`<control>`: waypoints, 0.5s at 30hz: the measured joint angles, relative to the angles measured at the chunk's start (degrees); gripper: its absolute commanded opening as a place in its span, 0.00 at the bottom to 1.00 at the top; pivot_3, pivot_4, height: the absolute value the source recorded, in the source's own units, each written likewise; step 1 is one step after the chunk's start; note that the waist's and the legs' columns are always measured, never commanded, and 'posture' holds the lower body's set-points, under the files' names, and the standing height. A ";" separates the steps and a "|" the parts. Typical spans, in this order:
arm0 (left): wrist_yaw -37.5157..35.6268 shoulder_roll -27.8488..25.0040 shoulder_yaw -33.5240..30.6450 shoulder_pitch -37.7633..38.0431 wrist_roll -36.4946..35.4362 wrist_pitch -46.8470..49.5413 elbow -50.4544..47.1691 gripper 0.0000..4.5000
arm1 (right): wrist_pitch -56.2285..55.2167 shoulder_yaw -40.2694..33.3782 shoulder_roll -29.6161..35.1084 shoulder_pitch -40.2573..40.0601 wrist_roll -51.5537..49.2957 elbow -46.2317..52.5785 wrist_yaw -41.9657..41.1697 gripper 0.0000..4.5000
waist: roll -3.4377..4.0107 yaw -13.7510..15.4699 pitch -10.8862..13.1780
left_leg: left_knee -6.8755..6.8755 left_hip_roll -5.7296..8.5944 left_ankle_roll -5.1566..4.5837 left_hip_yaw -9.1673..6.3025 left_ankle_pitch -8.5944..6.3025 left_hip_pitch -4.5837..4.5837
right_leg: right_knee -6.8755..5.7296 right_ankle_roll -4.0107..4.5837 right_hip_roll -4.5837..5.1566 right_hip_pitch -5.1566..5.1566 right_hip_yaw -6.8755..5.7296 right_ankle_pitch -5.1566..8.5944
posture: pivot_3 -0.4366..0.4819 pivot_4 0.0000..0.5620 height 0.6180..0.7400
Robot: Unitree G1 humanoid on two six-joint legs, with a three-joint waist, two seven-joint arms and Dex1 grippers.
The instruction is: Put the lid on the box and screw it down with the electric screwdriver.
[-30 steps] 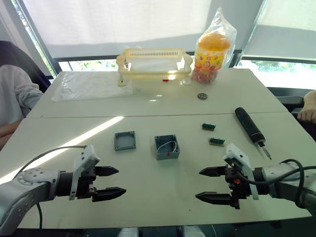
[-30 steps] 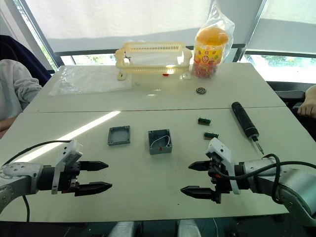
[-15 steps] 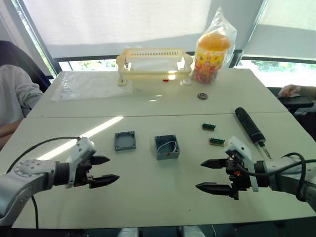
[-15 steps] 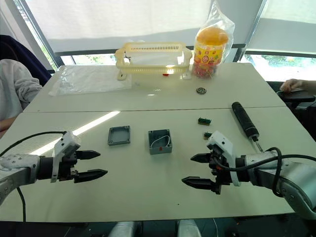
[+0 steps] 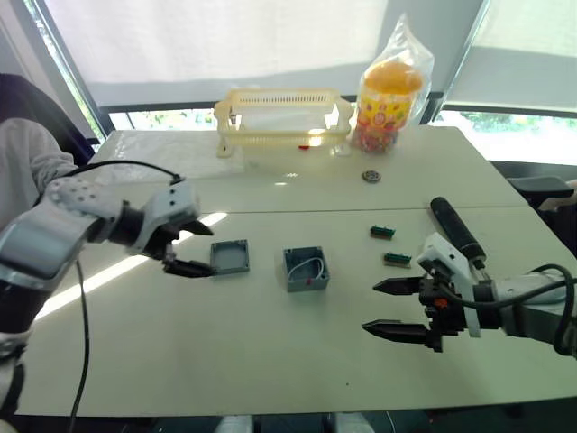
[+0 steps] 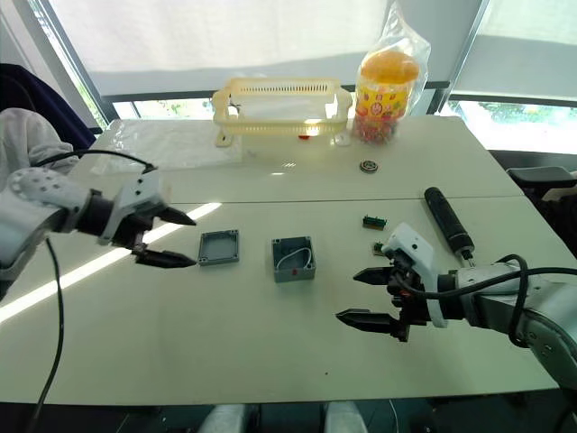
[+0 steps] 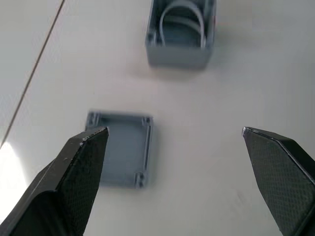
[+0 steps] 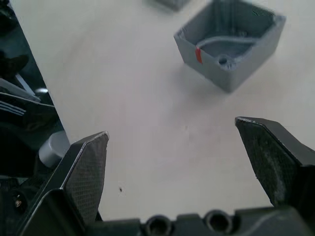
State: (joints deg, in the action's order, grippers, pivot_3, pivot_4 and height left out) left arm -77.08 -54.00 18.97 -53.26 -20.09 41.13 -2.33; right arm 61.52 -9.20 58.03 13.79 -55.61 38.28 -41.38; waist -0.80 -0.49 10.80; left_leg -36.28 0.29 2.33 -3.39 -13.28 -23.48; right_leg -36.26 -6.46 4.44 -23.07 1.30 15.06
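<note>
Grey lid [image 5: 229, 256] lies uncovered just beside the left gripper [image 5: 196, 248], both grippers' fingers spread wide.

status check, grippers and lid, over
Left gripper open beside lid, right gripper open, empty. Lid off box. Electric screwdriver lying untouched. Nothing in the way.

Lid [image 5: 229, 256] just left of box [image 5: 306, 269]; electric screwdriver [image 5: 455, 231] far right; basket [image 5: 283, 118] behind.
</note>
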 measured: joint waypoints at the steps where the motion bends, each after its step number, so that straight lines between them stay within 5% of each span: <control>1: -0.21 2.67 2.15 -1.98 1.53 -0.27 1.22 0.99 | 0.04 0.56 -1.06 0.62 -0.01 0.35 1.08 1.00 | -0.02 -0.08 0.01 | -0.01 0.01 0.00 -0.01 0.00 -0.02 | 0.00 -0.03 0.00 -0.03 0.01 0.00 | 0.48 0.27 1.00; 9: -0.62 18.50 12.41 -7.97 10.58 -4.48 12.14 0.99 | 1.36 3.21 -5.26 0.49 0.81 2.19 8.89 1.00 | -0.03 -0.29 0.03 | 0.00 0.00 -0.05 -0.04 -0.03 -0.02 | -0.53 -0.10 -0.01 -0.33 0.05 0.02 | 0.48 0.27 1.00; 15: -2.79 22.75 16.30 -8.54 13.90 -6.95 10.83 0.99 | 1.53 3.21 -9.20 -6.65 1.44 4.50 14.45 1.00 | -0.03 -0.33 0.03 | -0.08 0.01 -0.05 -0.03 -0.03 0.00 | -0.69 -0.12 0.00 -0.33 0.09 0.04 | 0.48 0.27 1.00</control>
State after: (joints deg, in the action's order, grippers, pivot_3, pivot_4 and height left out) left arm -79.87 -31.26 35.27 -61.80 -6.19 34.17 8.50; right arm 63.05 -5.98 48.83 7.13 -54.17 42.78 -26.94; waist -0.83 -0.81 10.82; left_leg -36.36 0.30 2.27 -3.42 -13.30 -23.48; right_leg -36.95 -6.59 4.44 -23.40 1.38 15.10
